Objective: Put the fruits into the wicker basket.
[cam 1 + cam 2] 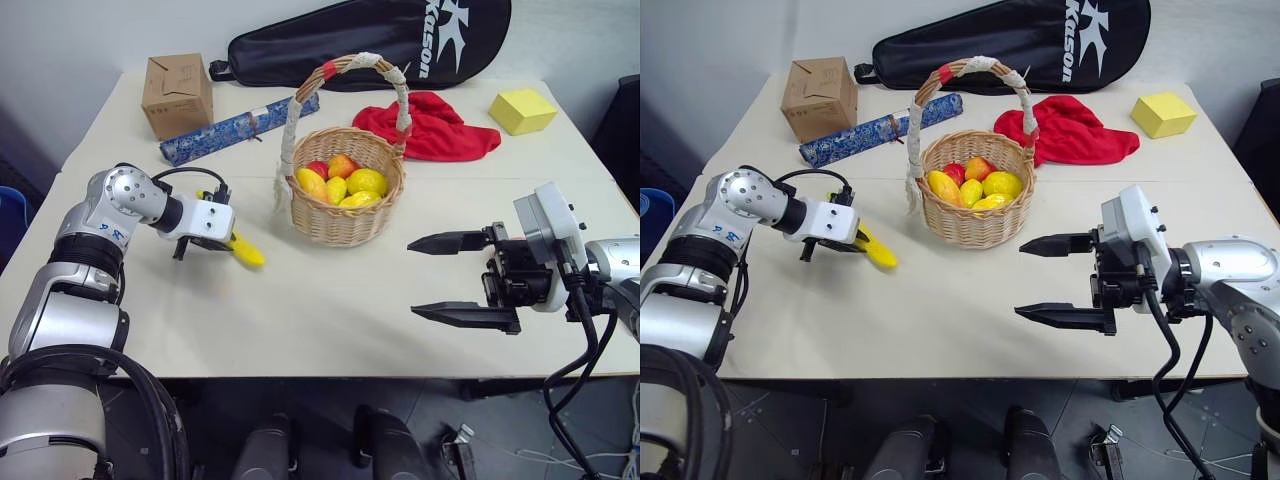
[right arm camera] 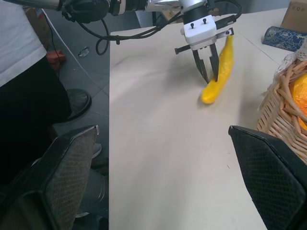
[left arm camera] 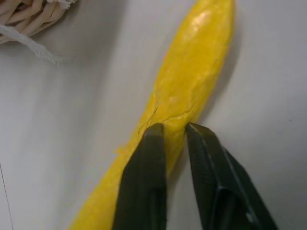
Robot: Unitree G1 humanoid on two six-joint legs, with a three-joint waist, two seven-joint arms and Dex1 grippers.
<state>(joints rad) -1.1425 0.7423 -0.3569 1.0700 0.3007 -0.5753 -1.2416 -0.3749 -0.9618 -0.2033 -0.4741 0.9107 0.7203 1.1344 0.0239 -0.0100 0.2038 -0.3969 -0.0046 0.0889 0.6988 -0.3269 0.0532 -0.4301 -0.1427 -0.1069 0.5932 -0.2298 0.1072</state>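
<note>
Left gripper: fingers pinched on the banana – both black tips press its sides around mid-length in the left wrist view; gripper angled down at the table.
Banana: lies flat on the table, left of the wicker basket, near it but not touching; one end points past the front of the basket.
Right gripper: jaws wide apart, nothing between them; it hovers above the table to the right of the basket, fingers pointing toward the left arm's side.
Wicker basket: upright at table centre, arched handle wrapped white with red bands; a frayed white strip hangs down its left side.
Fruit in basket: several pieces already inside – yellow-orange mango-like ones and a reddish peach; exact count hard to tell.
Behind basket: red cloth just to its right rear, blue patterned roll to its left rear, cardboard box at the far left, yellow block at the far right, black racket bag along the back edge.
Person: dark trousers, white shirt and a shoe beside the table in the right wrist view.
</note>
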